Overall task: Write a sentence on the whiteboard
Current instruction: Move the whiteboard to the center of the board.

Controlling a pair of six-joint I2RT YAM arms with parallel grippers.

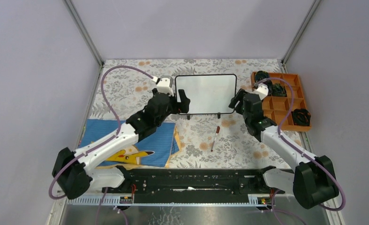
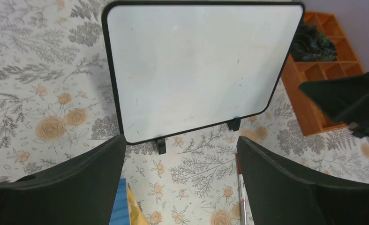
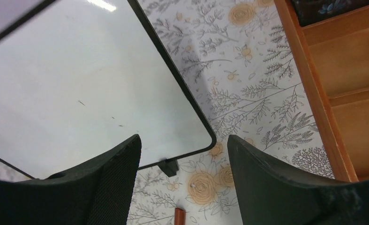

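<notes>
The whiteboard stands on its small black feet at the middle back of the flowered table, also shown in the left wrist view and the right wrist view. Its white face carries only a few faint specks; the sentence is not in view. A reddish-brown marker lies loose on the table in front of the board. My left gripper hangs open by the board's lower left corner, holding nothing. By the lower right corner my right gripper is open and empty too.
An orange compartment tray with dark items in some cells sits at the back right, close to the right arm. A blue cloth with a yellow cartoon figure lies at the front left. Grey walls close in the table's sides and back.
</notes>
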